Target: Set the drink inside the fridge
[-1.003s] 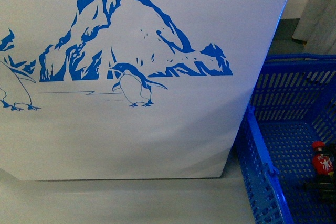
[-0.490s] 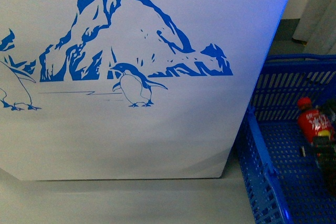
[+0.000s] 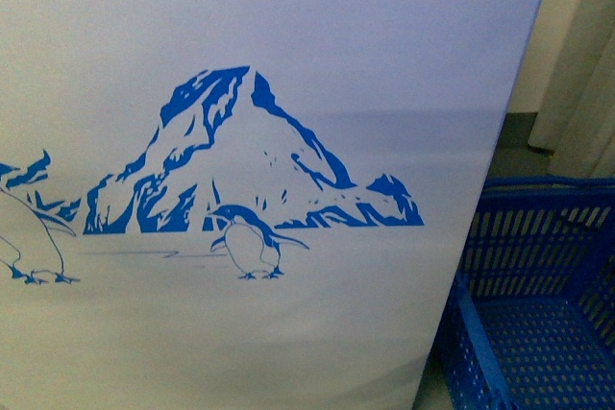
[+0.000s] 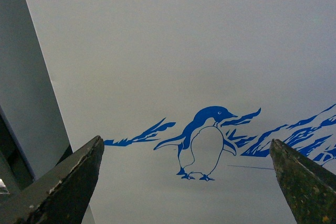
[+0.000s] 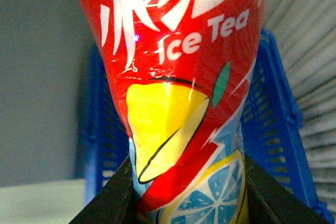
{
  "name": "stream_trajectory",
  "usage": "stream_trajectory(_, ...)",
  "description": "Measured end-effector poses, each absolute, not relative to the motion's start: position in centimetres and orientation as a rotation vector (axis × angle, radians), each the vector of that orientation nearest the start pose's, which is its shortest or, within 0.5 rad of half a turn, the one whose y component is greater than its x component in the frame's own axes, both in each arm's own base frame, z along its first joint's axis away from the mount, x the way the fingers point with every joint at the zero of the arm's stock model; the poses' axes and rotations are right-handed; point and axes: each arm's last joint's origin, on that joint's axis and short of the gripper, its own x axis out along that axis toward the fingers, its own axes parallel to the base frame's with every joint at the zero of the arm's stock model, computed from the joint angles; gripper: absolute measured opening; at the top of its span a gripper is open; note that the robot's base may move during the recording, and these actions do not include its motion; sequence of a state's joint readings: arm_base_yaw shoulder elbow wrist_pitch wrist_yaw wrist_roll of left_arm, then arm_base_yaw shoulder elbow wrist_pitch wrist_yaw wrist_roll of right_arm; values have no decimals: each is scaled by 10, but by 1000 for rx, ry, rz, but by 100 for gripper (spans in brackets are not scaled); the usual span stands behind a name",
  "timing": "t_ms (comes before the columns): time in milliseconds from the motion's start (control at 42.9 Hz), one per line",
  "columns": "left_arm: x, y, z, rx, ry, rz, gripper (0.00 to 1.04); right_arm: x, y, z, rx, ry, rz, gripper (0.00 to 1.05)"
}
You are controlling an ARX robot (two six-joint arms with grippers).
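The fridge point(image 3: 288, 93) fills the front view as a white wall printed with a blue mountain and penguins; neither arm shows there. The same white side with a penguin print point(image 4: 202, 140) faces my left gripper point(image 4: 186, 182), whose dark fingers point(image 4: 68, 182) stand wide apart, open, with nothing between them. In the right wrist view the drink point(image 5: 178, 93), a bottle with a red "Ice Tea" label with yellow and blue lemon art, is clamped at its lower part by my right gripper point(image 5: 186, 203). Its cap is out of view.
A blue plastic basket point(image 3: 538, 304) stands on the floor to the right of the fridge, and shows behind the drink as blue basket slats point(image 5: 273, 103). Pale curtains point(image 3: 577, 84) hang behind it. A grey upright panel point(image 4: 26, 93) borders the fridge in the left wrist view.
The drink rose out of the blue basket with my right gripper and has left the front view. The front view has shifted upward, the mountain print now sitting lower and a label appearing at the top.
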State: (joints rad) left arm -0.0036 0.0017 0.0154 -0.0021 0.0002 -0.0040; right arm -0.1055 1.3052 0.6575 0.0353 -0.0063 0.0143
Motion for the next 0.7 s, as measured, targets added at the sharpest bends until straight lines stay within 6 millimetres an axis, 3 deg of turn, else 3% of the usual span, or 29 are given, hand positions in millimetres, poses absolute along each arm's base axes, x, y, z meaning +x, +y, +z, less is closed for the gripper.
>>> stream_trajectory(93,97,0,168,-4,-12,-4,97,225,-17,247,60,449,-76,38)
stream_trajectory(187,97,0,168,-4,-12,-4,97,191,-10,268,59,359,-68,38)
stream_trajectory(560,97,0,168,-4,-12,-4,97,115,5,278,21,225,-153,37)
stream_trajectory(700,97,0,168,-4,-12,-4,97,100,6,286,6,90,-161,37)
